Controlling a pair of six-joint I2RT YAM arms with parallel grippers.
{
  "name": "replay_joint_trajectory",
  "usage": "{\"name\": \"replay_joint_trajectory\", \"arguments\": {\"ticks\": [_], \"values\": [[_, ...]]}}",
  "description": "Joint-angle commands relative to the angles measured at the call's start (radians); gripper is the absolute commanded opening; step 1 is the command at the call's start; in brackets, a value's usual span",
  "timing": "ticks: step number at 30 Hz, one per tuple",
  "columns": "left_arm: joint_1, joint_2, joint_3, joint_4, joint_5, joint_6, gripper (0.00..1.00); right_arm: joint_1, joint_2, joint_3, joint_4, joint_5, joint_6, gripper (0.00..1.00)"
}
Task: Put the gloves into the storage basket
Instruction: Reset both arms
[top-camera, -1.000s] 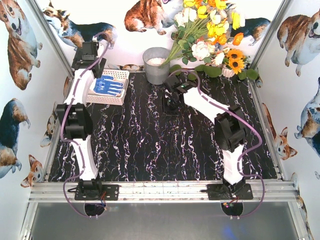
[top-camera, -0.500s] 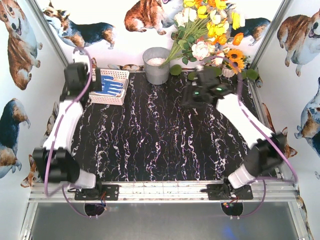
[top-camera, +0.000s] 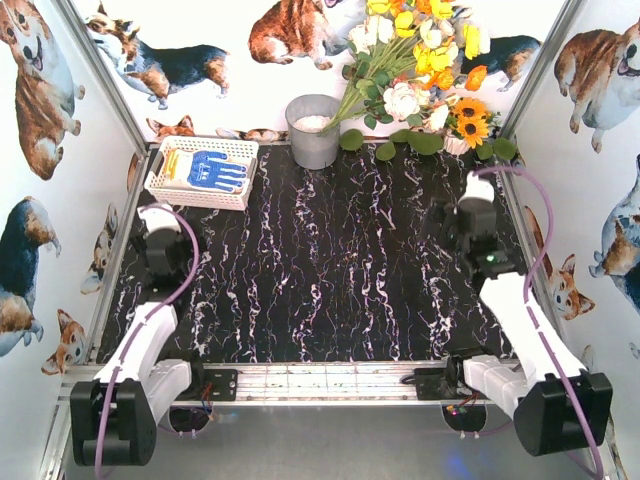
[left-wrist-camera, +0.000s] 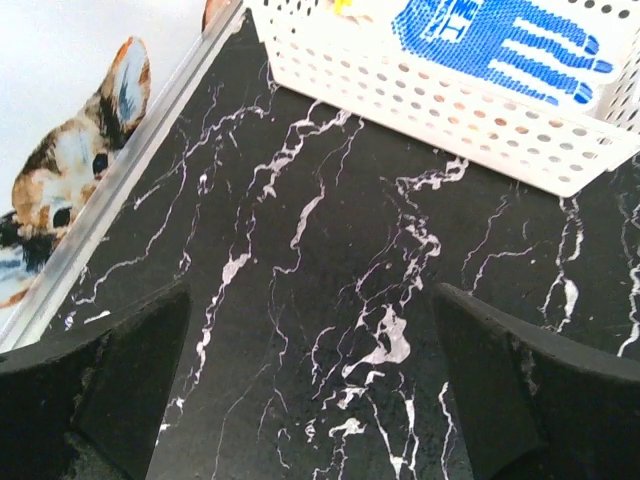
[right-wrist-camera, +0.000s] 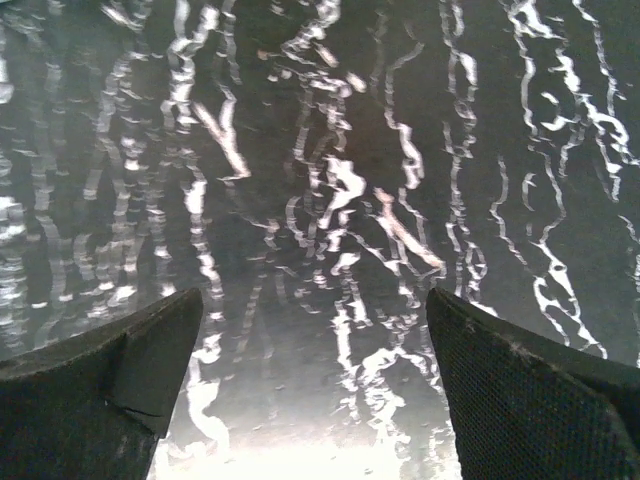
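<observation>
Both arms have pulled back toward the near edge. The left gripper (left-wrist-camera: 315, 345) and right gripper (right-wrist-camera: 315, 350) are spread wide and empty. The gloves (top-camera: 215, 170) sit in the storage basket (top-camera: 200, 197) at the table's (top-camera: 320, 290) far-left corner, so I'd call it done.

A grey metal bucket (top-camera: 313, 130) stands at upper centre of the black marbled table (top-camera: 320, 280), a flower bouquet (top-camera: 420, 60) leaning just right of it (corgi prints (top-camera: 290, 30) all around).
</observation>
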Motion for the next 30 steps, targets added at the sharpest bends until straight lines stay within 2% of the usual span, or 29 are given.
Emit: {"name": "replay_joint_trajectory", "arguments": {"ticks": [1,5,8,12,15,16,17,19,20,22,24,26,27,28,29,30], "values": [[0.001,-0.028,-0.087,0.256,-0.026,0.003,1.0,-0.009,-0.039,-0.183,0.366,0.163,-0.147,0.99],[-0.002,-0.003,-0.16,0.354,0.029,0.024,1.0,-0.01,-0.048,-0.347,0.565,0.199,-0.232,1.0],[-0.019,0.047,-0.203,0.432,0.1,0.004,1.0,-0.01,-0.074,-0.44,0.629,0.225,-0.227,1.0],[-0.057,0.185,-0.251,0.642,0.101,0.023,1.0,-0.012,-0.072,-0.591,0.921,0.205,-0.229,1.0],[-0.076,0.358,-0.238,0.802,0.107,0.042,1.0,-0.012,0.065,-0.605,1.078,0.177,-0.242,1.0],[-0.079,0.391,-0.197,0.767,0.107,0.045,1.0,-0.012,0.104,-0.59,1.097,0.167,-0.25,1.0],[-0.083,0.404,-0.146,0.665,0.125,0.057,1.0,-0.012,0.143,-0.574,1.111,0.148,-0.275,1.0],[-0.091,0.452,-0.101,0.639,0.151,0.095,1.0,-0.012,0.221,-0.53,1.109,0.126,-0.323,1.0],[-0.091,0.461,-0.082,0.603,0.165,0.109,1.0,-0.014,0.272,-0.526,1.159,0.121,-0.336,1.0],[-0.1,0.478,-0.092,0.665,0.152,0.185,1.0,-0.018,0.397,-0.53,1.253,0.064,-0.356,1.0],[-0.084,0.538,-0.113,0.79,0.119,0.181,0.99,-0.032,0.498,-0.559,1.463,0.049,-0.362,1.0],[-0.067,0.642,-0.149,0.969,0.118,0.175,0.99,-0.042,0.424,-0.508,1.253,0.033,-0.339,1.0],[-0.057,0.614,-0.14,0.9,0.099,0.144,0.99,-0.066,0.429,-0.482,1.197,-0.006,-0.325,1.0],[-0.056,0.621,-0.129,0.882,0.095,0.14,0.99,-0.086,0.453,-0.478,1.24,-0.028,-0.312,1.0],[-0.056,0.638,-0.14,0.944,0.086,0.152,0.99,-0.099,0.47,-0.493,1.299,-0.039,-0.306,1.0],[-0.057,0.616,-0.133,0.884,0.077,0.134,0.99,-0.098,0.474,-0.508,1.326,-0.035,-0.308,1.0]]}}
